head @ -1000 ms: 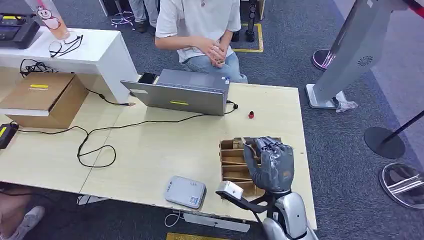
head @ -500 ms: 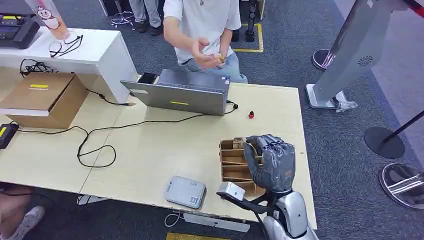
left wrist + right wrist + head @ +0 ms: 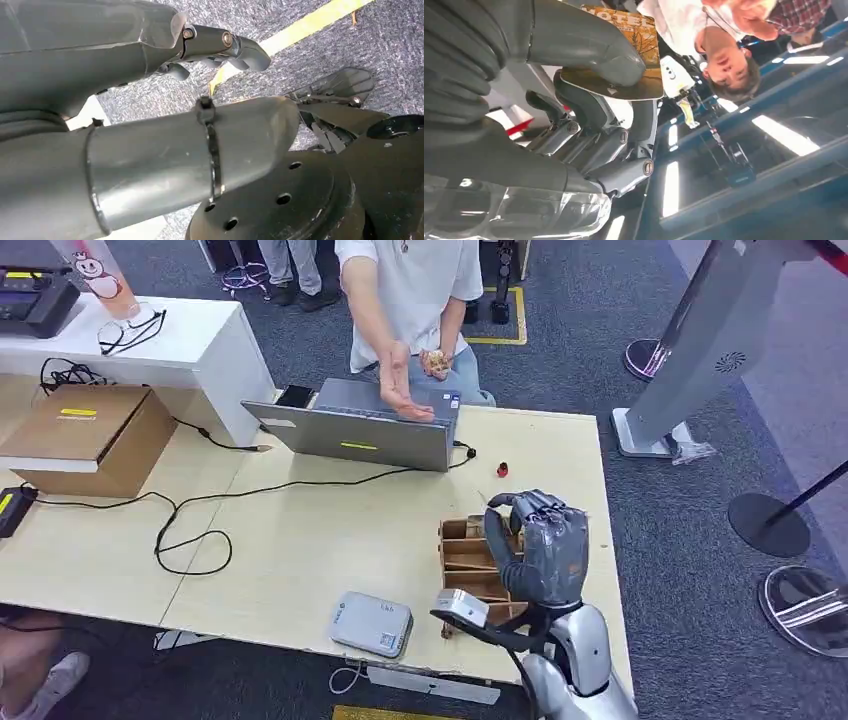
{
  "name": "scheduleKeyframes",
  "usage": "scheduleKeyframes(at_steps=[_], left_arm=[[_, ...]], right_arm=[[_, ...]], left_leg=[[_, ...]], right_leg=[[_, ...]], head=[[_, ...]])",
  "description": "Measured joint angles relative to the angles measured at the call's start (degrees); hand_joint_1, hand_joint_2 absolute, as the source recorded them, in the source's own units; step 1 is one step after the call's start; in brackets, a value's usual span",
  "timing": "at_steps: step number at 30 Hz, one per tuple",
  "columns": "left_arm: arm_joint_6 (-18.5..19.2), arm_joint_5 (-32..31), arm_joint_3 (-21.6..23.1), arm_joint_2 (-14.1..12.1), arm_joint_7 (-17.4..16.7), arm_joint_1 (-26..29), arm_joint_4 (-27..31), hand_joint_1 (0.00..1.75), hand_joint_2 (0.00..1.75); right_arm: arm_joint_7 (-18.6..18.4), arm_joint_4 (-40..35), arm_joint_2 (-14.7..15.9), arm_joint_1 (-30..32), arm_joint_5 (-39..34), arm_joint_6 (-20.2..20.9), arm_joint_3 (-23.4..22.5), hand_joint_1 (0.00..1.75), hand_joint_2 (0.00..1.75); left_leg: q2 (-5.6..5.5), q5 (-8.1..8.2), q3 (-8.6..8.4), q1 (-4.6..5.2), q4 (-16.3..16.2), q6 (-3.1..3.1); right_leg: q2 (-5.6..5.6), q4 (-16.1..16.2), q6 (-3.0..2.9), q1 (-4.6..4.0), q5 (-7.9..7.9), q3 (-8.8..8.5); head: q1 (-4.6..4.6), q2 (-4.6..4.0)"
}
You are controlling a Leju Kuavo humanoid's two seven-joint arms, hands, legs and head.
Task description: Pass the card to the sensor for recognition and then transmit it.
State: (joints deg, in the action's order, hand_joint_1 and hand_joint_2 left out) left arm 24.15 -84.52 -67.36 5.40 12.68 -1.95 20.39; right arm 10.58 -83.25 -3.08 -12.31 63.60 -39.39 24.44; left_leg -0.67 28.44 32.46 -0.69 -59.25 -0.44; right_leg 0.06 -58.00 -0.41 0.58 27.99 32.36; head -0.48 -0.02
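Note:
My right hand (image 3: pixel 538 545) hovers above the slotted wooden card box (image 3: pixel 463 562) near the table's front right. In the right wrist view its thumb and fingers (image 3: pixel 589 107) pinch a yellow-brown printed card (image 3: pixel 647 36). The grey card sensor (image 3: pixel 372 623) lies flat on the table at the front edge, to the left of the box and apart from the hand. A person in a white shirt sits behind the laptop and holds an open palm (image 3: pixel 398 390) over it. My left hand (image 3: pixel 220 45) hangs beside my body over the carpet, its fingers loose and holding nothing.
An open grey laptop (image 3: pixel 360 430) stands at the table's far edge, with a black cable (image 3: pixel 190 530) trailing left. A small red object (image 3: pixel 502 470) lies beyond the wooden box. A cardboard box (image 3: pixel 90 435) sits at the far left. The table's right edge is close to my hand.
My right hand has lifted from the wooden box with the card in it. The person has unfolded both hands and stretched one open palm forward over the laptop.

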Motion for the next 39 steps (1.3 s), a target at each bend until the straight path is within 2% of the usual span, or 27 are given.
scheduleKeyframes(at_steps=[39], left_arm=[[-0.44, -0.81, 2.69, -0.79, -1.88, -2.23, -1.73, 0.0, 0.0]], right_arm=[[-2.01, 14.99, -6.54, -13.69, -1.05, 0.33, 2.62, 1.75, 1.75]], left_leg=[[0.0, -0.07, 0.0, 0.0, 0.0, 0.06]], right_leg=[[0.0, -0.02, -0.02, 0.0, -0.04, 0.0]], head=[[0.0, 0.0]])
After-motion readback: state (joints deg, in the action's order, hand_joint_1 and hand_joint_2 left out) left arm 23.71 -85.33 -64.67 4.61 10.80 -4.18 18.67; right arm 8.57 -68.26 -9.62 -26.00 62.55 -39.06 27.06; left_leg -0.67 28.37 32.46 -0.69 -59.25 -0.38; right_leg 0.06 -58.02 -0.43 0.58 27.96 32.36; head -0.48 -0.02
